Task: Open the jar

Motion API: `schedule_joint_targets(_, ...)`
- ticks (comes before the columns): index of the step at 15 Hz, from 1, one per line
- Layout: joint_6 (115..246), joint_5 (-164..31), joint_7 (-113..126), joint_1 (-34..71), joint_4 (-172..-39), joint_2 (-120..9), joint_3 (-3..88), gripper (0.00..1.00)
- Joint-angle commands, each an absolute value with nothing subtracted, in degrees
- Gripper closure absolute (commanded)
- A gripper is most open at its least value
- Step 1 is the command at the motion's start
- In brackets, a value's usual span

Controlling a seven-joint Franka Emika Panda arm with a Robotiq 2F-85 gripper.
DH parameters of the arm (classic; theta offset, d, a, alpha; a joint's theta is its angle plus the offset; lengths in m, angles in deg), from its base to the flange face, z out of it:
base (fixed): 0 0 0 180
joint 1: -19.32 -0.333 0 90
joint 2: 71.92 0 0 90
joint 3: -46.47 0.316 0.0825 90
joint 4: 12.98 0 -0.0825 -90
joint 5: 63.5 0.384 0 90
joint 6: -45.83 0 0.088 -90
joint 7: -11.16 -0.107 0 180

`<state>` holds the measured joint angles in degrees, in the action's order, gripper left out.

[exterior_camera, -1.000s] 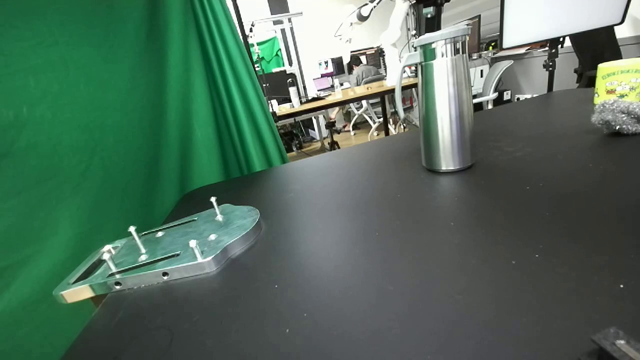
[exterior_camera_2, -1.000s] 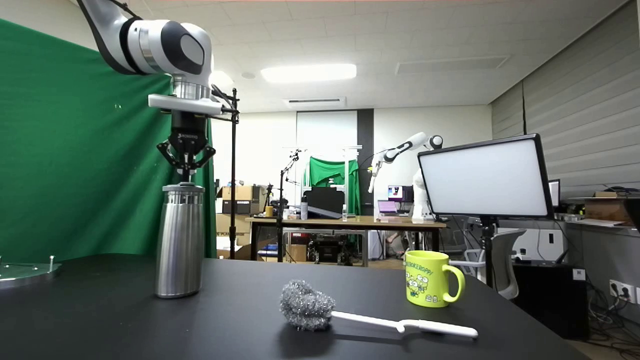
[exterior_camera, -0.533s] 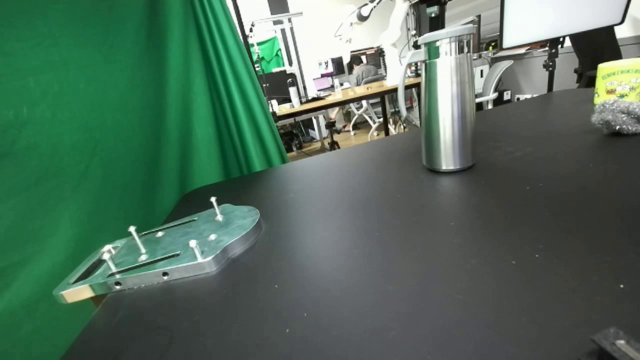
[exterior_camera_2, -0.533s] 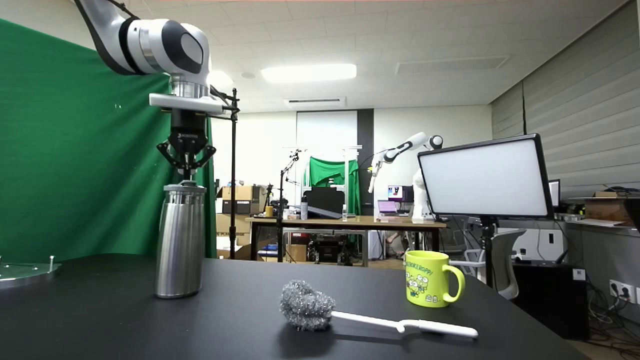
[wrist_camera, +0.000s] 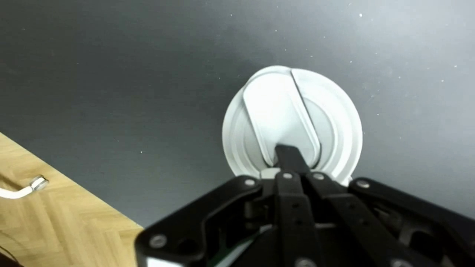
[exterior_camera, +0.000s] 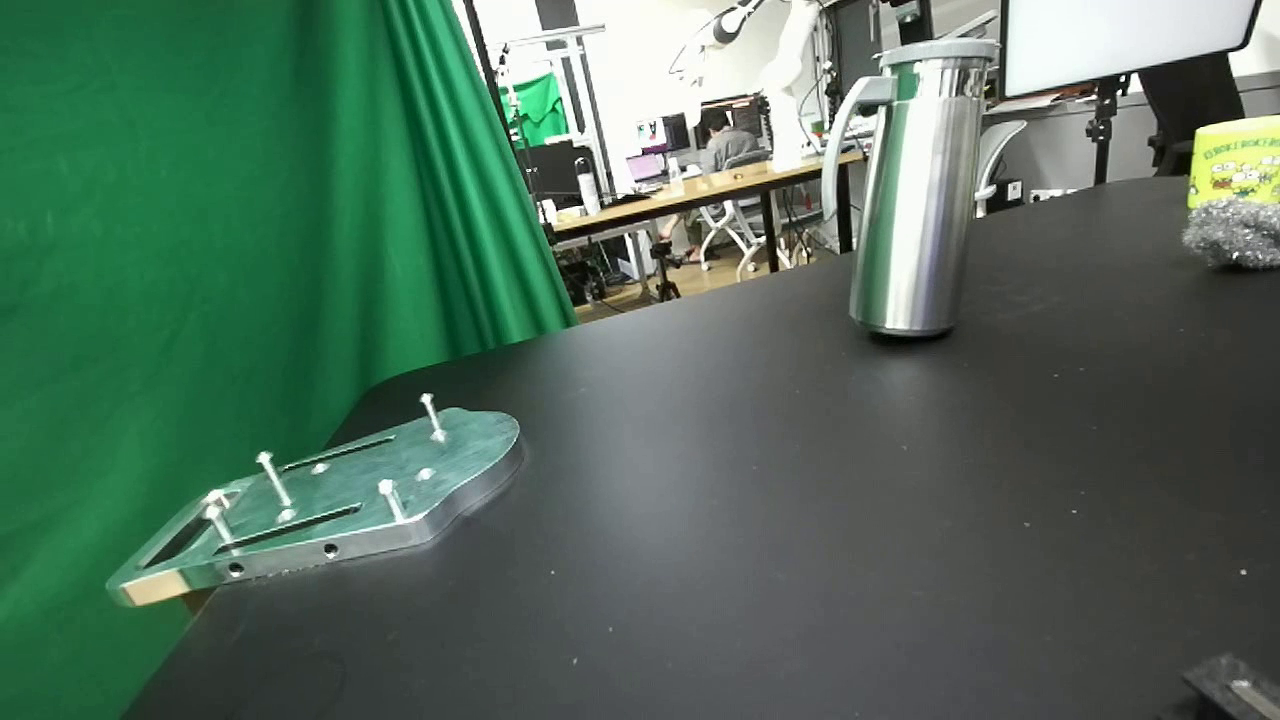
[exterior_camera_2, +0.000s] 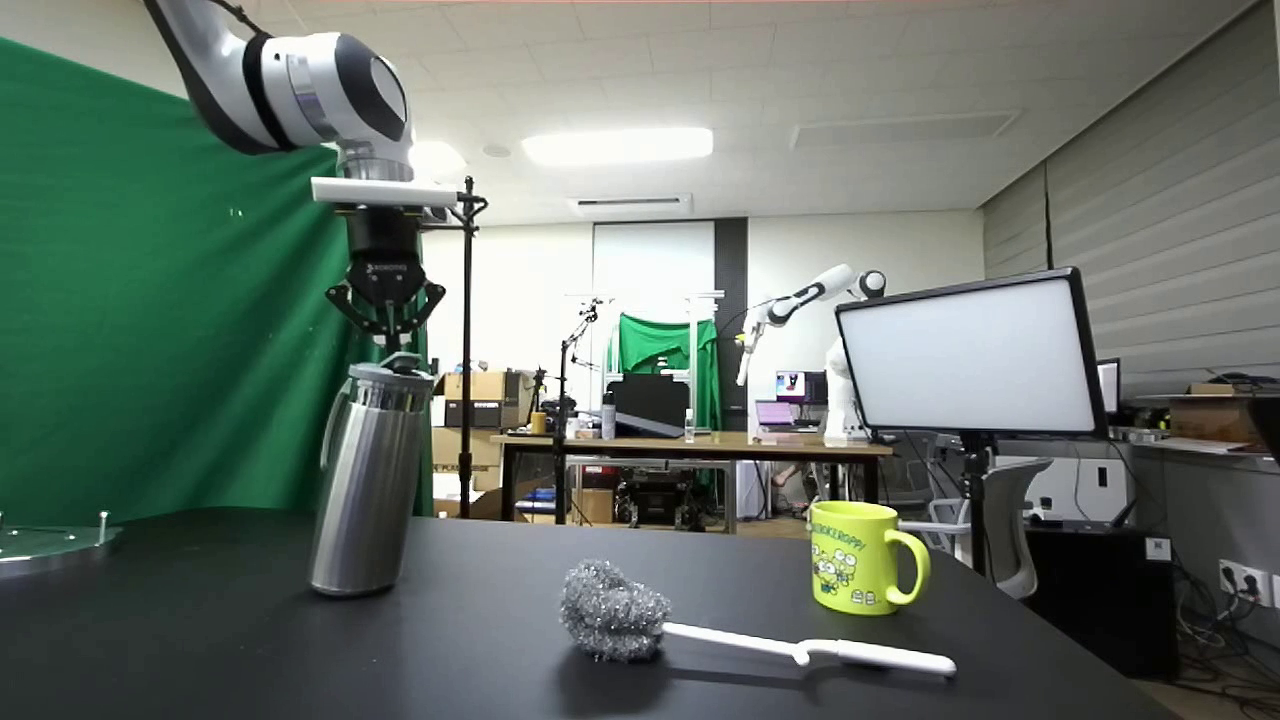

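Observation:
The jar (exterior_camera: pixel 915 220) is a tall silver cylinder with a grey lid and a grey handle; it also shows in an exterior view (exterior_camera_2: pixel 368 490). It leans, its top toward the right in both exterior views, its base at the table. The lid (wrist_camera: pixel 334 111) is on it and shows from above in the wrist view, with a long flat tab (wrist_camera: pixel 276 107) across it. My gripper (wrist_camera: pixel 293 157) has its fingers together, tips at the inner end of the tab, touching the lid. In an exterior view the gripper (exterior_camera_2: pixel 393 345) is upright above the lid. Nothing shows between the fingers.
A green plate with pegs (exterior_camera: pixel 370 480) lies on the black table (exterior_camera: pixel 760 520). A steel-wool brush (exterior_camera_2: pixel 615 610) with a white handle and a yellow-green mug (exterior_camera_2: pixel 850 560) are right of the jar. A green curtain hangs behind. The table edge shows in the wrist view.
The jar has gone from nearly upright to leaning, its top moved to the right in both exterior views. It has turned a little, its handle showing more. My gripper moved right with the top.

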<state>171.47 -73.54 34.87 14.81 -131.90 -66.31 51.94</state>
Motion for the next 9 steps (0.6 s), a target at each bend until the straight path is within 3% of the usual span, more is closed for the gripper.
schedule_joint_targets(1, 170.2, -76.5, 32.2, 14.5, -132.1, -62.1, 51.8, 1.00)
schedule_joint_targets(9, 170.0, -71.9, 33.1, 13.2, -129.8, -61.8, 53.6, 1.00)
